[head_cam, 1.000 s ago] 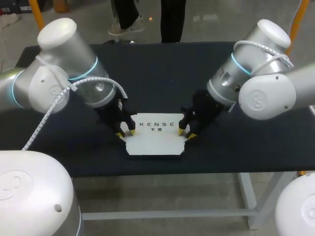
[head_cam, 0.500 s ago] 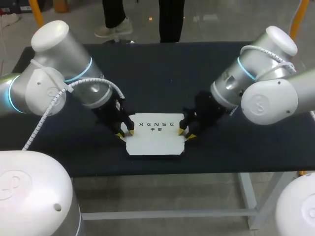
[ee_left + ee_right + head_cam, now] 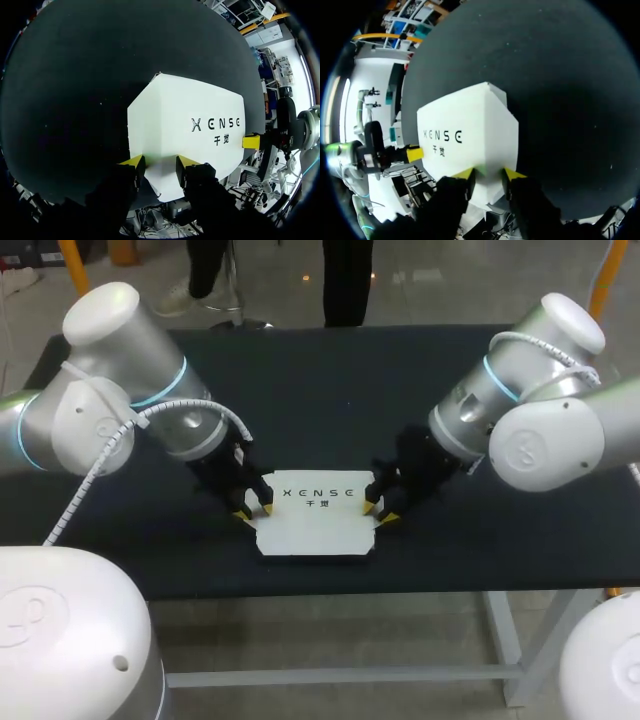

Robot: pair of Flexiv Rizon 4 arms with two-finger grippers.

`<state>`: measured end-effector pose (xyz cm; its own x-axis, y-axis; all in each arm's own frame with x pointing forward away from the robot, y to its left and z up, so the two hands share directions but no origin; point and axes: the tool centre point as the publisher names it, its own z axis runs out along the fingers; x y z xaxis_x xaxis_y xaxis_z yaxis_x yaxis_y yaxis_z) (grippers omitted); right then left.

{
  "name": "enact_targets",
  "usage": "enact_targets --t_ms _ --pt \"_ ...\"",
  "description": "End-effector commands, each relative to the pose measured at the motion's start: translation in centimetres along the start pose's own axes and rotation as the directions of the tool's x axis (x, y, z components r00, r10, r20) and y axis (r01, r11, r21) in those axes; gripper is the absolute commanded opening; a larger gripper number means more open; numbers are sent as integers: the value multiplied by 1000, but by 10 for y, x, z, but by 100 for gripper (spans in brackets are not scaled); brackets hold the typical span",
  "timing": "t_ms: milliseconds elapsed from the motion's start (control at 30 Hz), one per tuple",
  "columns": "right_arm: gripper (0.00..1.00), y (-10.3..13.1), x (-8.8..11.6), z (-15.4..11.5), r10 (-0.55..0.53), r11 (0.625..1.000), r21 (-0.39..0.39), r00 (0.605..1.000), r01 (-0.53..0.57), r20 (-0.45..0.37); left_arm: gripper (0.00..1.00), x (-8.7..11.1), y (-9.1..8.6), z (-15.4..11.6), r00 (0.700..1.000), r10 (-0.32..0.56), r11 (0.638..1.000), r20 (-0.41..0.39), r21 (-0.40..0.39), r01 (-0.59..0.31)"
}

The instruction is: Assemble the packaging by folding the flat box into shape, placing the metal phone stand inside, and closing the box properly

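The white box [image 3: 315, 528] lies on the dark worktop [image 3: 320, 390], at the lower centre of the frame. My left pincer [image 3: 255, 510] stands partly open, its tips astride the box's left edge. My right pincer [image 3: 378, 512] stands partly open likewise, its tips astride the right edge.

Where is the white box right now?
In the head view the white box lies on the table near its front edge, midway between the left hand and the right hand.
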<state>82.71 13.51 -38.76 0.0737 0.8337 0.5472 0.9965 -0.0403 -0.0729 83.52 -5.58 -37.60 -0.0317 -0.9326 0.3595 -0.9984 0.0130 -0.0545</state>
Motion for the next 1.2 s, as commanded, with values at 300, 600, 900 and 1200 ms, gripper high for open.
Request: enact_targets --t_ms 300,600,900,1200 --pt "34 1 0 2 -1 1000 4 1000 1 -2 44 0 0 5 1000 0 1000 4 0 0" --pt "38 1 0 2 -1 1000 4 1000 1 -2 44 0 0 5 1000 0 1000 4 0 0" --pt "41 1 0 2 -1 1000 4 1000 1 -2 42 0 0 5 1000 0 1000 4 0 0" --pt "47 3 0 5 0 1000 8 1000 0 -29 46 -7 0 5 999 8 1000 -33 -4 -8"
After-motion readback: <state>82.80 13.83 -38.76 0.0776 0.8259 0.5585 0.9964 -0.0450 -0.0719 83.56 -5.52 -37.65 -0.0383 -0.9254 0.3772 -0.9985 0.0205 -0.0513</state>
